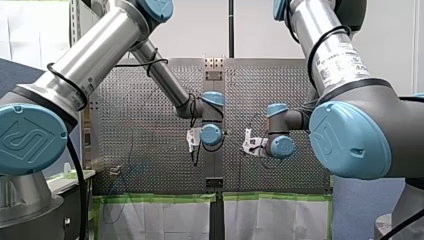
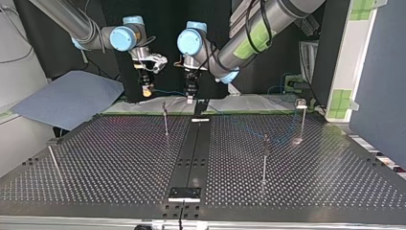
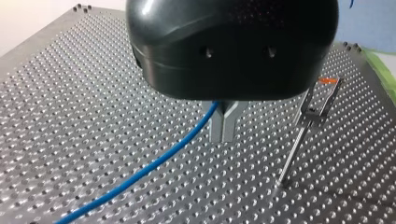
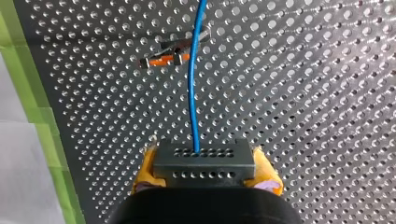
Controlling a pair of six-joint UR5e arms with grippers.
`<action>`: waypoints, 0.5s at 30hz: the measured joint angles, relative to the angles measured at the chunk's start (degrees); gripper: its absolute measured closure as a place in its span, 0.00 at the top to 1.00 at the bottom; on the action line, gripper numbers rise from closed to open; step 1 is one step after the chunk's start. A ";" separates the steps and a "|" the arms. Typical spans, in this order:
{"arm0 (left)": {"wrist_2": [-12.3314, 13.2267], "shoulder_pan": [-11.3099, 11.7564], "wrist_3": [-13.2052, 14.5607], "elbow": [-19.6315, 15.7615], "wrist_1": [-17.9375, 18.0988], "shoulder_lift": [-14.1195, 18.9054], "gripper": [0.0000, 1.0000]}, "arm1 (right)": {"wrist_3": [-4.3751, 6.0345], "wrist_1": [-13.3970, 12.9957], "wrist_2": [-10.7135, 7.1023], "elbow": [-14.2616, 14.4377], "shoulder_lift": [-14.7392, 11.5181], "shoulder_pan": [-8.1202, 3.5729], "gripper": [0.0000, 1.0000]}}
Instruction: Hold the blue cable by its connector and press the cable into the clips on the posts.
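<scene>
Right wrist view: cable (image 4: 190,93) straight ahead

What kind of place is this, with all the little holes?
Probably a robot lab or test bench: my left arm and my right arm reach over a perforated table with thin posts, holding a blue cable.

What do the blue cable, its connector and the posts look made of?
Blue cable: smooth matt jacket, bending softly; likely plastic or rubber.
Connector: dull dark grey block with rows of holes; plastic or coated metal, unclear.
Post: thin silvery rod catching light; probably bare metal.
</scene>
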 joint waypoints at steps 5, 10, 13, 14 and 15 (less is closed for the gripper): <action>0.18 -1.01 -0.10 0.48 0.65 -1.80 0.00 | 0.38 -1.84 -0.46 0.05 0.18 -0.95 0.00; -1.10 -2.60 -0.41 2.66 0.02 -4.30 0.00 | 0.60 -2.54 -0.70 0.06 0.24 -1.78 0.00; -1.35 -2.93 -0.51 4.38 -0.57 -5.74 0.00 | 0.69 -2.99 -1.14 0.07 0.30 -2.28 0.00; -1.35 -2.98 -0.55 4.97 -0.63 -6.22 0.00 | 0.75 -3.28 -1.43 0.07 0.33 -2.59 0.00; -1.35 -2.99 -0.58 5.36 -0.64 -6.57 0.00 | 0.88 -3.74 -1.90 0.06 0.37 -3.06 0.00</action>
